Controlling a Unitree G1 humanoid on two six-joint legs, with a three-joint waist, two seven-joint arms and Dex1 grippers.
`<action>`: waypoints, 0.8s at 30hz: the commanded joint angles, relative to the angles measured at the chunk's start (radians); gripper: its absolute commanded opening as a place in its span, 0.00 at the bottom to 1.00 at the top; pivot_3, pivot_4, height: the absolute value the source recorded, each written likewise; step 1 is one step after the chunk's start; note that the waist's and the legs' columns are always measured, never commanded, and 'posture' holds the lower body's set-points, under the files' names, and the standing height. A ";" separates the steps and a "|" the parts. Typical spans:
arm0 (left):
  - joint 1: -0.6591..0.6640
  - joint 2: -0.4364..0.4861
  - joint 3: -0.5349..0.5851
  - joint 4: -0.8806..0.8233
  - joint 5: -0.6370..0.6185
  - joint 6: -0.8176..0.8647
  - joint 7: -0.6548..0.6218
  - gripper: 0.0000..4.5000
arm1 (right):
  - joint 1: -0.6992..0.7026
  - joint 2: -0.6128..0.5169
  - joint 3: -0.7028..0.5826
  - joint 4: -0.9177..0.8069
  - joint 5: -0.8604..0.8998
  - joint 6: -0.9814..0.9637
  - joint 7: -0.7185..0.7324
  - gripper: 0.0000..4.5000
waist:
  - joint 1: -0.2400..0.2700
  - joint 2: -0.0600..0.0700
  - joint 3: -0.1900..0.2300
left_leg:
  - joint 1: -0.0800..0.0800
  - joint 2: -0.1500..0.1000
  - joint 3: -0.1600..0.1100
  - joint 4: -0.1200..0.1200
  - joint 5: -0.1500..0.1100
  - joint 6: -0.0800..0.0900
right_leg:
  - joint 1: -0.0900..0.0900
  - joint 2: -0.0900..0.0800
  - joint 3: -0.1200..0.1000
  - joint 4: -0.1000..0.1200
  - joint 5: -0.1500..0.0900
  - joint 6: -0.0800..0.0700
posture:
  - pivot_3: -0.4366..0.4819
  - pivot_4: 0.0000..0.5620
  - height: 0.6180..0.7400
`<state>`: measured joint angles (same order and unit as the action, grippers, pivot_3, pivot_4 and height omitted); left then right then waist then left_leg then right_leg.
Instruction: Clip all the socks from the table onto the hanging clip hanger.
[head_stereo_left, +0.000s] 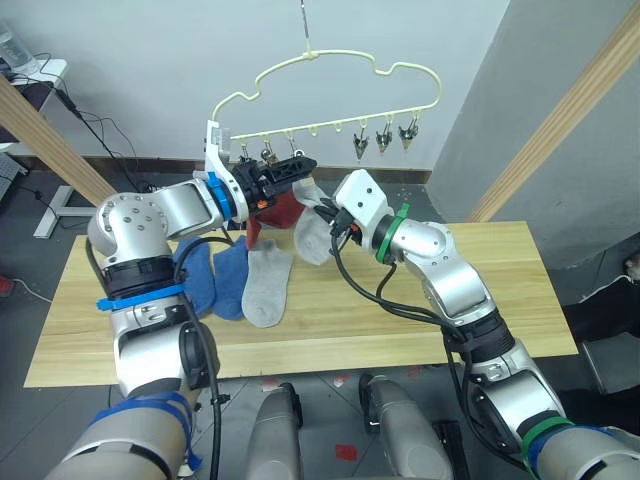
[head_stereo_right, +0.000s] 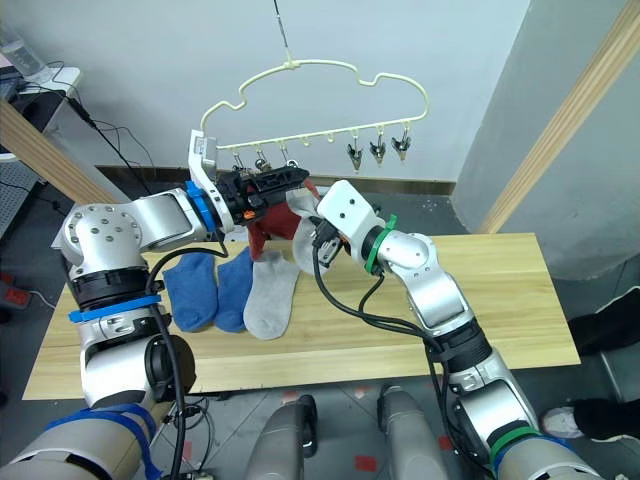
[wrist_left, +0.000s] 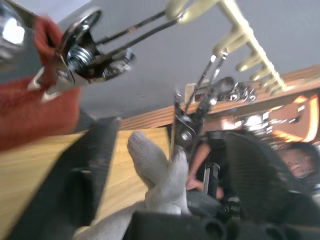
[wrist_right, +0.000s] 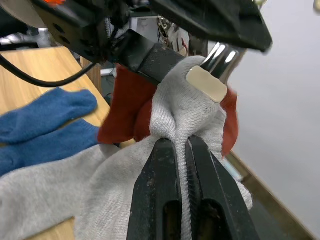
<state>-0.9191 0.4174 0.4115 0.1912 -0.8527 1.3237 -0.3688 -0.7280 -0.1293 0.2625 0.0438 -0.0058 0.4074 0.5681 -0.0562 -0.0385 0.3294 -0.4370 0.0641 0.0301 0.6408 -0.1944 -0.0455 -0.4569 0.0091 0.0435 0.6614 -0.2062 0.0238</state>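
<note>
While two rust-red socks are already hanging from the clip hanger, the right gripper is pinching a light grey sock tightly and holding its cuff in the next grey metal clip. The left gripper is still at that clip with its fingers spread around it, having let it close on the cuff. Next, by the look of it, the right gripper needs to let go of the sock and both grippers back away. On the table two blue socks and another grey sock are lying side by side, waiting their turn. There are no containers here; three clips at the hanger's far end are hanging empty.
</note>
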 joint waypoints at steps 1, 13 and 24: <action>0.056 0.069 -0.081 -0.149 0.010 -0.022 -0.066 1.00 | -0.007 0.007 -0.034 -0.006 0.053 0.019 0.017 0.16 | 0.000 0.000 0.000 | 0.000 0.000 0.000 0.000 0.000 0.000 | 0.000 0.000 0.000 0.000 0.000 0.000 | 0.46 0.55 1.00; 0.322 0.191 -0.141 -0.422 0.019 -0.201 -0.220 1.00 | 0.163 -0.097 -0.096 -0.261 0.132 0.201 0.010 0.99 | 0.024 0.000 0.000 | 0.000 -0.001 0.001 -0.006 0.000 0.000 | -0.001 -0.003 0.000 -0.004 0.000 0.000 | 0.49 0.52 1.00; 0.599 0.160 -0.176 -0.640 0.219 -0.624 -0.232 1.00 | 0.150 0.060 -0.217 -0.369 0.140 0.273 -0.264 0.99 | 0.027 0.000 0.000 | -0.001 -0.001 0.002 -0.007 0.001 -0.001 | -0.002 -0.002 0.000 -0.006 0.000 -0.001 | 0.51 0.49 1.00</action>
<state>-0.3249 0.5627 0.2358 -0.3805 -0.6258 0.7712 -0.5392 -0.5617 -0.0893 0.0647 -0.2703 0.1075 0.6796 0.3427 -0.0295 -0.0389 0.3289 -0.4399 0.0641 0.0312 0.6335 -0.1935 -0.0467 -0.4603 0.0073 0.0429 0.6558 -0.2064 0.0233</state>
